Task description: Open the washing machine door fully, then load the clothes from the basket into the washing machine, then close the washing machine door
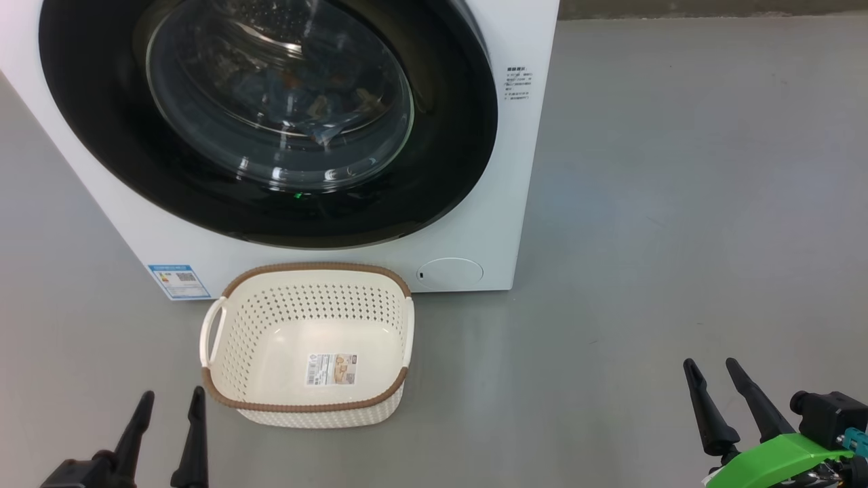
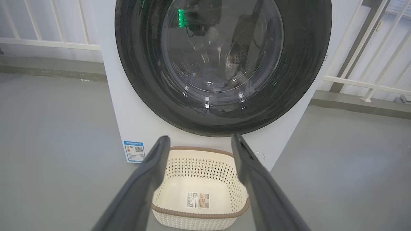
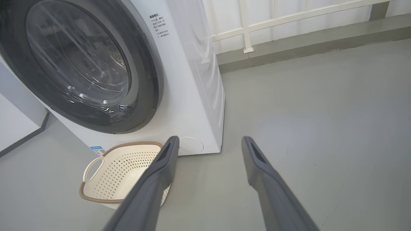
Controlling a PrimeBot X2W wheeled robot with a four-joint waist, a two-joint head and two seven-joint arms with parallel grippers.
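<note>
Washing machine door point(image 1: 268, 115) upper left of head view, glossy black ring around a bulging glass bowl, lying flush on the white front of the washing machine point(image 1: 522, 169), so closed. Behind the glass, centre of the bowl: the clothes point(image 1: 319, 108), bluish fabric with orange-brown patches, detail blurred by reflections. Small text print on the machine front right of the door. Low on the front: blue energy sticker point(image 1: 179, 281) at left, round service cap point(image 1: 449, 273) at right.

Basket point(image 1: 312, 308) on the grey floor point(image 1: 678, 203), lower centre-left of head view, just in front of the machine, between sticker and cap. Cream perforated walls, brown rim, white handle on its left side. Paper label point(image 1: 331, 369) on its bottom in full sight.

Left gripper point(image 1: 173, 392) bottom left of head view, fingers spread wide, holding nothing, just left of the basket's near corner, not touching. Left wrist view: left gripper point(image 2: 200, 137) frames the basket point(image 2: 205, 166) between its fingers, door point(image 2: 221, 64) above it.

Right gripper point(image 1: 711, 362) bottom right of head view, well apart from the basket, fingers wide, holding nothing, green part at its base. Right wrist view: right gripper point(image 3: 210, 138) over floor, basket point(image 3: 122, 166) lower left, white railing point(image 3: 247, 29) top.
</note>
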